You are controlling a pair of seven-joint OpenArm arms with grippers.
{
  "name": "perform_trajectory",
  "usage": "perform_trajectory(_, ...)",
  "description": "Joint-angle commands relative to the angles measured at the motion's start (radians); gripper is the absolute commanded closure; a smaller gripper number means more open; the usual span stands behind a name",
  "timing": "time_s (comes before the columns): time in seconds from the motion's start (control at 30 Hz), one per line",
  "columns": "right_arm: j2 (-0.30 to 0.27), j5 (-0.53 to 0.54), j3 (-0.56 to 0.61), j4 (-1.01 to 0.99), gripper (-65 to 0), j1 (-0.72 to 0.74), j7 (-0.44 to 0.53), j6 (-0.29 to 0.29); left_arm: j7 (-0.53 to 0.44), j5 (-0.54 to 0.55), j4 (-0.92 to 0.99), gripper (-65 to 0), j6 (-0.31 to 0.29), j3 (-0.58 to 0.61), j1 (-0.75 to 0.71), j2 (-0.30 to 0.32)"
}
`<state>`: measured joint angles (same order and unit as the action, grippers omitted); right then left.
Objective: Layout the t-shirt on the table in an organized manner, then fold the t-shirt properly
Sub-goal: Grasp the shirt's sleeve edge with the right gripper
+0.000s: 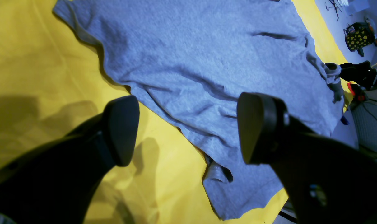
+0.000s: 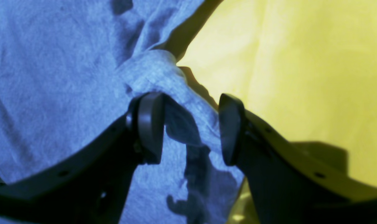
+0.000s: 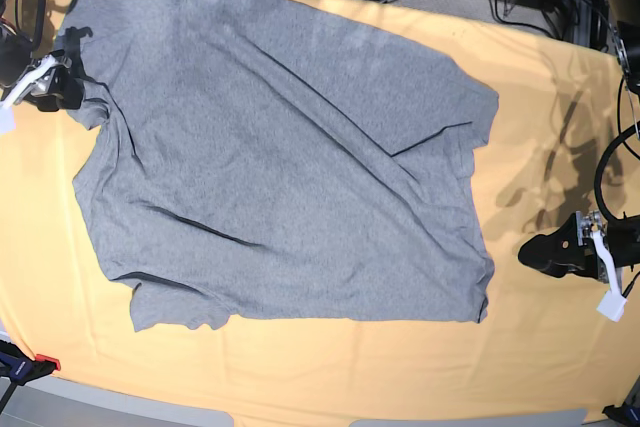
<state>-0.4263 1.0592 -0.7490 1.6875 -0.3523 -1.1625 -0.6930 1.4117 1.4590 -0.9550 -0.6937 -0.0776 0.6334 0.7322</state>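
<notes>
Nearest the lens in the right wrist view, the two dark pads of my right gripper (image 2: 191, 129) stand apart, above a raised ridge of grey cloth at the edge of the t-shirt (image 2: 51, 77). The fold shows between the pads, but neither pad is seen pressing it, so I take this gripper as parted above the cloth, not clamped on it. Yellow tabletop (image 2: 300, 62) lies just beyond the outer pad.

In the base view the t-shirt (image 3: 290, 167) lies spread, plain side up, across the middle of the tabletop (image 3: 330, 377). Its long axis runs from the view's upper left toward the lower right, slightly skewed to the tabletop's edges. Creases cross the body, and the right-hand side of the cloth is doubled over on itself.

My right gripper (image 3: 50, 87) hovers at the shirt's left border in this view, at a bunched edge. My left gripper (image 3: 550, 252) rests over bare tabletop, just beside the shirt's opposite border and clear of it. In the left wrist view its pads (image 1: 121, 129) are wide apart and empty; one hangs over the yellow cloth, the other over the t-shirt (image 1: 207, 56).

Judgement: the right arm is the one already above the cloth. The left must travel inward to meet the near edge.
</notes>
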Motion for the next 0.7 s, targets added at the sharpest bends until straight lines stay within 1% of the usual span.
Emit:
perform_trajectory(0.0,-0.022,0.027,-0.009,0.012,-30.6,0.003,0.021,-0.005,-0.015,0.025,-0.014,-49.4,-0.004,-0.011,0.027,0.021)
perform_trajectory(0.03,-0.023,0.04,-0.009,0.011,-30.6,0.003,0.011,-0.005,-0.015,0.025,-0.014,-49.4,-0.004,-0.011,0.027,0.021)
perform_trajectory(0.1,-0.024,0.084,-0.009,0.012,-30.6,0.003,-0.045,-0.005,-0.015,0.025,-0.014,-49.4,-0.004,-0.011,0.027,0.021)
perform_trajectory(0.17,-0.023,0.167,-0.009,0.012,-30.6,0.003,-0.098,-0.005,-0.015,0.025,-0.014,-49.4,-0.004,-0.011,0.027,0.021)
perform_trajectory(0.23,-0.023,0.221,-0.009,0.012,-30.6,0.003,-0.115,-0.005,-0.015,0.025,-0.014,-49.4,-0.004,-0.011,0.026,0.021)
perform_trajectory(0.33,-0.023,0.227,-0.009,0.012,-30.7,0.003,-0.115,-0.005,-0.015,0.025,-0.014,-49.4,-0.004,-0.011,0.026,0.022)
perform_trajectory(0.37,-0.023,0.227,-0.009,0.012,-31.6,0.003,-0.123,-0.005,-0.015,0.025,-0.014,-49.4,-0.004,-0.011,0.026,0.021)
perform_trajectory(0.47,-0.026,0.233,-0.009,0.012,-37.2,0.003,-0.159,-0.005,-0.015,0.025,-0.014,-49.4,-0.004,-0.011,0.027,0.021)
perform_trajectory(0.57,-0.041,0.323,-0.009,0.012,-37.7,0.003,-0.224,-0.005,-0.015,0.025,-0.014,-49.4,-0.004,-0.011,0.027,0.021)
perform_trajectory(0.67,-0.045,0.407,-0.009,0.012,-37.7,0.003,-0.234,-0.005,-0.015,0.025,-0.014,-49.4,-0.004,-0.011,0.026,0.022)
